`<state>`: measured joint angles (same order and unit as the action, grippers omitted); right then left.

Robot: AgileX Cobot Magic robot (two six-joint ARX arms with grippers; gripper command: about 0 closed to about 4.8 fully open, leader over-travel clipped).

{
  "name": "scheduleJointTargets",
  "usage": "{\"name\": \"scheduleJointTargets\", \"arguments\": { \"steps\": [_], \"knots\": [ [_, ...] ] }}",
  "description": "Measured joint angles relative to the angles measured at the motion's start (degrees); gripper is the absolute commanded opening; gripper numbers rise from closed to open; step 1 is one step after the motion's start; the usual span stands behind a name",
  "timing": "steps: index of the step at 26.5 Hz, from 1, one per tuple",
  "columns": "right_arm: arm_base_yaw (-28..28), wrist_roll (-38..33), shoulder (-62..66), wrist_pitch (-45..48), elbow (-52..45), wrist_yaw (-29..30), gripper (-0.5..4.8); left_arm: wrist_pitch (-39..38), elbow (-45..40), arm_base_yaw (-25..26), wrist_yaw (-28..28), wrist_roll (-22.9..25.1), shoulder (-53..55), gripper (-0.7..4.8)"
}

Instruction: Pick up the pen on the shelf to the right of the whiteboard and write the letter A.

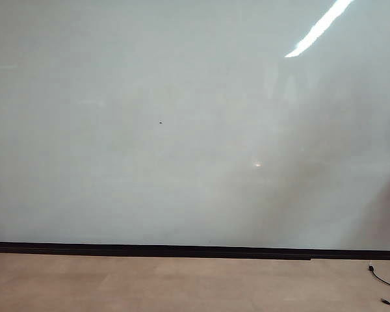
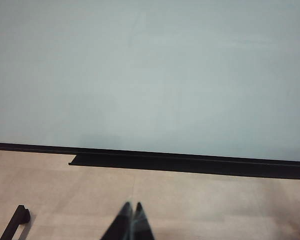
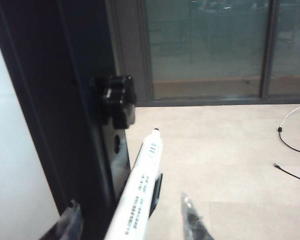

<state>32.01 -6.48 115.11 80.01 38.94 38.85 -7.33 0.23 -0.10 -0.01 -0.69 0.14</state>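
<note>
Left gripper (image 2: 131,209) idles near the floor, fingertips pressed together, facing the blank whiteboard (image 1: 182,130). Right gripper (image 3: 132,220) straddles the pen (image 3: 140,187) beside the board's frame, fingers spread; I'd centre before pinching.

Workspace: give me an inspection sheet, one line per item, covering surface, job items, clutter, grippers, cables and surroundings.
Surface: the whiteboard is blank apart from one tiny dark speck; no letter A is written.
Job's things: the pen lies between the right gripper's fingers, dark tip pointing away from the camera, beside a black frame.
Clutter: nothing seen.
Grippers: the left gripper is shut, empty and short of the board; the right gripper brackets the pen with its jaws apart, no grip confirmed.
Cables: a dark cable lies on the floor at right.
Surroundings: glass doors beyond.
</note>
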Motion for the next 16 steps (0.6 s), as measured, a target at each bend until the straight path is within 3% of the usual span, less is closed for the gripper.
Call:
{"name": "scheduleJointTargets", "arguments": {
  "steps": [3, 16],
  "knots": [
    [0.0, 0.0, 0.0, 0.0, 0.0, 0.0, 2.15, 0.0, 0.0, 0.0, 0.0, 0.0, 0.0, -0.04],
    [0.0, 0.0, 0.0, 0.0, 0.0, 0.9, 1.97, 0.0, 0.0, 0.0, 0.0, 0.0, 0.0, -0.05]
  ]
}}
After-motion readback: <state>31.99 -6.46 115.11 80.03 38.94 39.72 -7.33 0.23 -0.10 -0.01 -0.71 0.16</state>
